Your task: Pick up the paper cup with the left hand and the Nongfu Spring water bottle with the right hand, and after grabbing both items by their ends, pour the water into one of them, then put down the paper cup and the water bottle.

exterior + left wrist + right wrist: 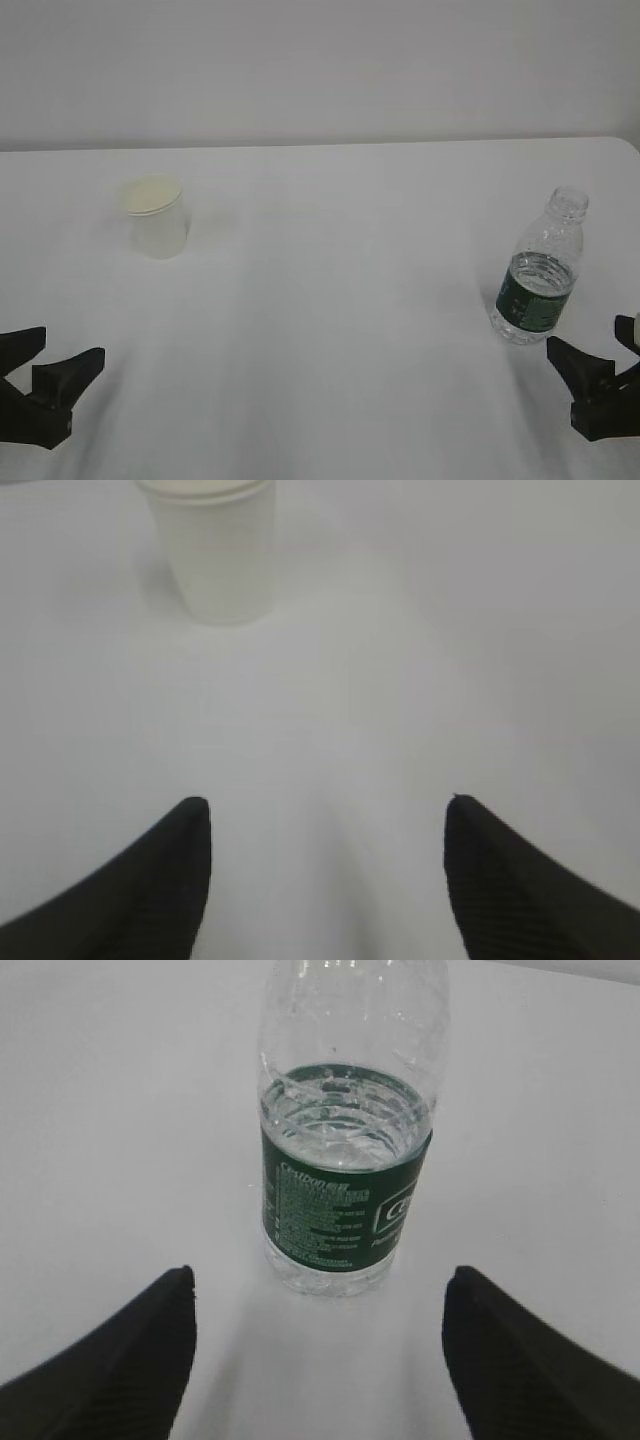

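Evidently nothing is gripped: each tool is spread, aimed at cup and bottle for pickup.

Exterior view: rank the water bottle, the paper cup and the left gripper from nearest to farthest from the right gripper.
1. Water bottle: upright just ahead of the right gripper, on the right.
2. Paper cup and left gripper: both far across on the left, cup at the back, gripper at the front; too close to call.
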